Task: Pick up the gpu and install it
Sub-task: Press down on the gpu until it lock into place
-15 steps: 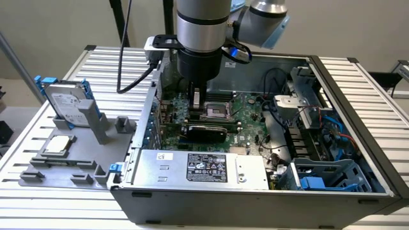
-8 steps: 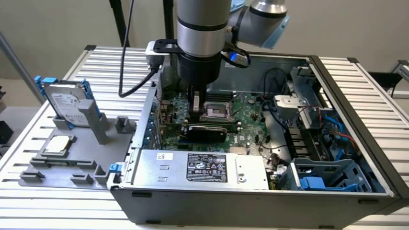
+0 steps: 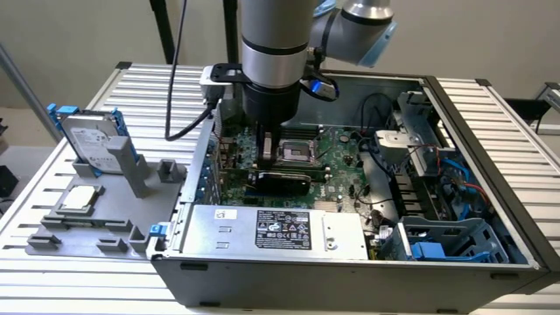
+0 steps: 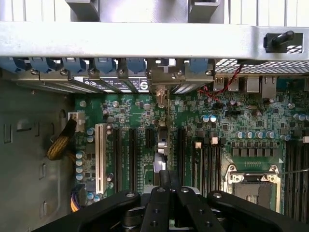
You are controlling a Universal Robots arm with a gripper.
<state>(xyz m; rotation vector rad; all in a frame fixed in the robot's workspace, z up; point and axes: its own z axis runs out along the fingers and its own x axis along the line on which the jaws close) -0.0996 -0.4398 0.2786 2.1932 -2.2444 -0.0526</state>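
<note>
While arm reaches down into open case: lines below cover what is visible.
Arm: grey column enters the computer case (image 3: 490,197) from above, wrist over the motherboard (image 3: 337,154).
Gripper (image 3: 267,147): low inside the case, just above the slot area; in the wrist view the gripper (image 4: 169,193) has its black fingers (image 4: 164,181) drawn close together with nothing between them.
Gpu (image 3: 278,178): dark flat card lying low across the board, directly under the gripper; in the wrist view the gpu (image 4: 161,145) runs edge-on toward the rear bracket row (seated or not, cannot tell).
Slots: white slot (image 4: 101,157) and black expansion slots beside the card, CPU socket (image 4: 251,181) off to one side.
Power supply (image 3: 275,230): silver box with label, at the case's near edge.
Outside case, the exterior view's left: hard drive (image 3: 92,141) with blue rails standing upright in a grey fixture (image 3: 105,220); square chip (image 3: 79,197) resting on the same fixture.
Cables: red and blue wires near the drive cage (image 3: 450,239).
</note>
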